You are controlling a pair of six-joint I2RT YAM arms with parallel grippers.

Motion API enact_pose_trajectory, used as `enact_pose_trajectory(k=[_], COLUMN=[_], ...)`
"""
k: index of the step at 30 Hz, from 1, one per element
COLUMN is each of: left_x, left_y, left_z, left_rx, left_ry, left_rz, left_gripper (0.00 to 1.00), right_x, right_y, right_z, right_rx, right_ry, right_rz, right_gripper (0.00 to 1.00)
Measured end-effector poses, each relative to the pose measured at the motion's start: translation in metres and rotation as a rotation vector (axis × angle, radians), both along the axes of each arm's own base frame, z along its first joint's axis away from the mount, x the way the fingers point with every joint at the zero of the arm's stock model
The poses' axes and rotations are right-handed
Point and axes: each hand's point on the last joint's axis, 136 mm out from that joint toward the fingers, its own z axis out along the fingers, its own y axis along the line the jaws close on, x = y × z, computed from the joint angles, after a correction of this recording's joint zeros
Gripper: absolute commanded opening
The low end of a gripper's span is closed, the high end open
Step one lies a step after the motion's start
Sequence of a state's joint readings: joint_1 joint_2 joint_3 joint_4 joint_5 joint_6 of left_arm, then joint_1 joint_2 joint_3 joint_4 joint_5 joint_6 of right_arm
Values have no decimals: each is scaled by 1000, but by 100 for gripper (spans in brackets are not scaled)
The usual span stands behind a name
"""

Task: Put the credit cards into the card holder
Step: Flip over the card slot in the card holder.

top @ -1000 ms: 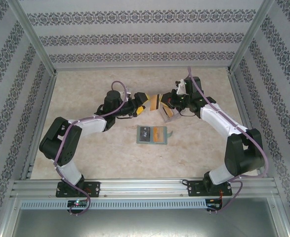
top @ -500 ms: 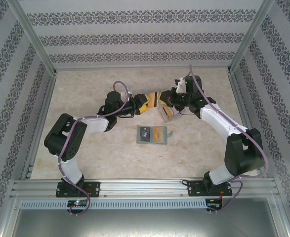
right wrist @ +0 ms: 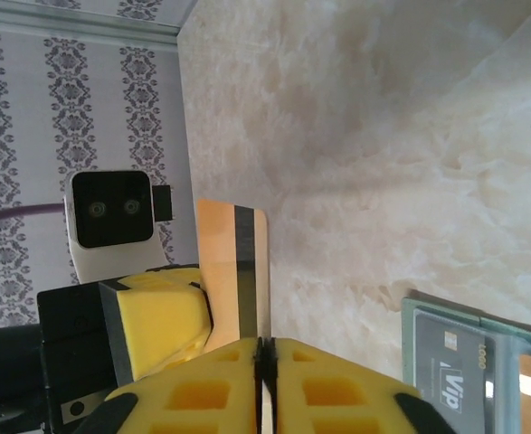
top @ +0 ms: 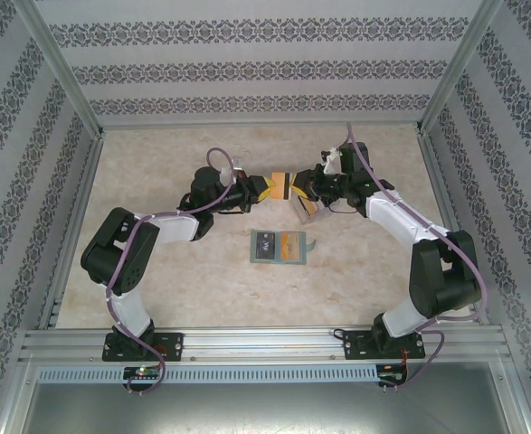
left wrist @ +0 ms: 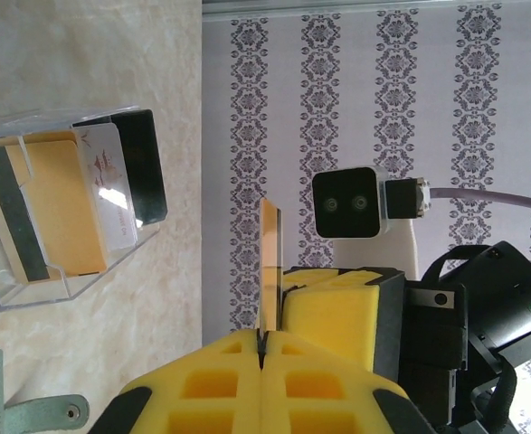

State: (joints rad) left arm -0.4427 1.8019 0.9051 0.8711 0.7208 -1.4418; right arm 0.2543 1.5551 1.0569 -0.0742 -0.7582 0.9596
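Pale, stone-look bench [top: 156,172] lies below, with patterned walls around. My left end effector [top: 263,188] and right end effector [top: 295,187] meet in the air. Both pinch one orange credit card [top: 279,186], thin and stiff, with a black stripe. I think this is the hand-over step. Next, one side must let go. Then the card must slide flat into the card holder [top: 279,246], open at 6 o'clock, grey-green with round corners. A clear plastic box [top: 310,208] sits at 4 o'clock.
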Motion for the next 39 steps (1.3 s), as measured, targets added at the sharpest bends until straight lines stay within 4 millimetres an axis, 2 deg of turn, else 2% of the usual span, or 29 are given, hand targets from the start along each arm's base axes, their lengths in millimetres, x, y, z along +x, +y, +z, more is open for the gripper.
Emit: enact_pose_trajectory(k=[2, 7, 15, 18, 23, 27, 28, 29, 30, 31, 33, 34, 37, 39], left_x=[0, -2, 0, 0, 1, 0, 0, 0, -1, -1, -2, -4, -14, -20], left_y=[1, 4, 8, 8, 9, 10, 10, 11, 11, 11, 11, 12, 18, 24], left_z=[-3, -12, 0, 0, 0, -3, -5, -8, -9, -11, -17, -22, -42, -51], left_rx=[-2, -11, -106, -124, -142, -140, -138, -133, -128, -122, -89, -62, 65, 170], left_ry=[17, 70, 108, 133, 163, 172, 177, 183, 187, 189, 191, 200, 236, 246], left_rz=[8, 24, 64, 66, 76, 83, 85, 87, 87, 87, 85, 82, 86, 91], left_gripper=[0, 0, 0, 0, 0, 0, 7, 7, 12, 23, 53, 62, 78, 81], right_x=[0, 1, 2, 1, 4, 5, 5, 5, 6, 5, 3, 2, -3, -9], right_y=[1, 3, 3, 4, 10, 12, 13, 13, 13, 13, 12, 11, 5, -1], right_z=[0, 0, -11, -12, -8, -7, -6, -5, -5, -6, -10, -12, -20, -26], right_rx=[7, 27, 34, 38, 81, 108, 111, 115, 117, 117, 113, 106, 61, 3], right_ry=[6, 19, 49, 55, 58, 66, 64, 62, 61, 61, 66, 66, 51, 23], right_rz=[-2, -1, -10, -10, 1, 4, 5, 5, 5, 5, 5, 3, -11, -26], right_gripper=[29, 31, 34, 32, 16, 8, 7, 5, 3, 2, 1, 1, 0, 0])
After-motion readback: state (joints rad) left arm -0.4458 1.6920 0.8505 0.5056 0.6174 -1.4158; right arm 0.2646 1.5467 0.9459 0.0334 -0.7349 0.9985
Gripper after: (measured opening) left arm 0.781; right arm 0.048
